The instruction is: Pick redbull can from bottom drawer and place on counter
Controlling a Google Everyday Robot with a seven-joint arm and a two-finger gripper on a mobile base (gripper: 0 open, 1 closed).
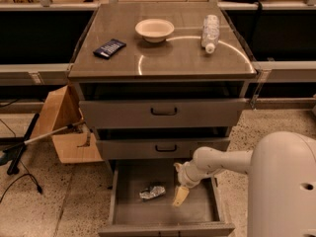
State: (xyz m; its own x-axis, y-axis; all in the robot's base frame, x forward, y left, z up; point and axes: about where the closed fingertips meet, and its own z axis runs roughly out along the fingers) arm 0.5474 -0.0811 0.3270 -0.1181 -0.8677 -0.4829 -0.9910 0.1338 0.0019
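Observation:
The redbull can is a small crumpled silver can lying on its side on the floor of the open bottom drawer. My gripper hangs inside that drawer, pointing down, just to the right of the can and apart from it. The counter is the glossy brown-grey top of the grey cabinet, with curved light reflections. My white arm reaches in from the right.
On the counter are a white bowl, a clear plastic bottle lying down, and a dark flat packet. Two upper drawers with black handles stick out slightly. An open cardboard box stands on the floor at left.

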